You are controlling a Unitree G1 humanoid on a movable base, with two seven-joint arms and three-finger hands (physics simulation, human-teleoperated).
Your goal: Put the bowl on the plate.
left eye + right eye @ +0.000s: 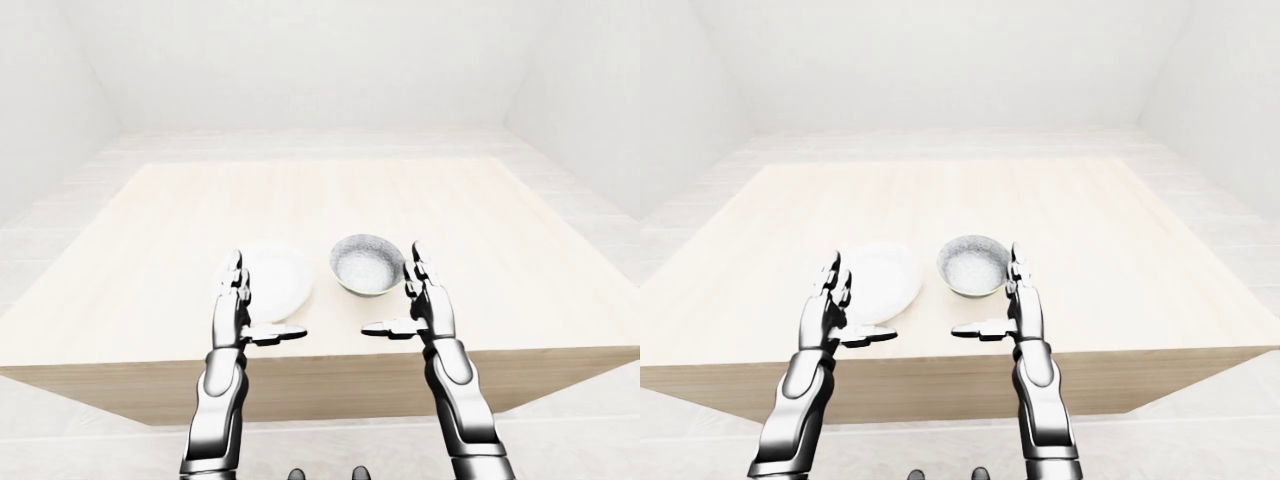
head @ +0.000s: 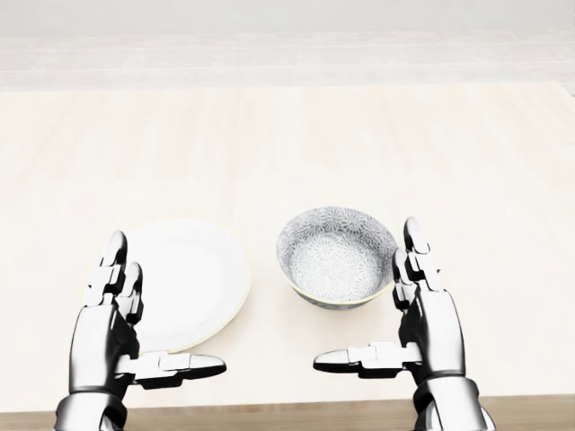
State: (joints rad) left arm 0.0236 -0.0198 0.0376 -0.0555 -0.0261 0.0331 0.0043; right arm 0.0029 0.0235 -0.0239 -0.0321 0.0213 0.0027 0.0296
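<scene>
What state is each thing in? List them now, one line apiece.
bowl: upright, empty, on the table right of the plate in the head view, not on it.
plate: flat on the table, empty.
left hand: open, holding nothing, at the plate's left edge.
right hand: open, holding nothing, beside the bowl's right side.

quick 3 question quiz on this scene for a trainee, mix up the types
1. True or false: the bowl already sits on the plate.
2. In the head view, what stands just left of the right hand? A) plate B) bowl C) nothing
3. Fill in: the left hand, overlapping the plate's left edge in the head view, is ___ (open or shut).
Key: 1 false, the bowl rests on the table, right of the plate; 2 B; 3 open.
</scene>
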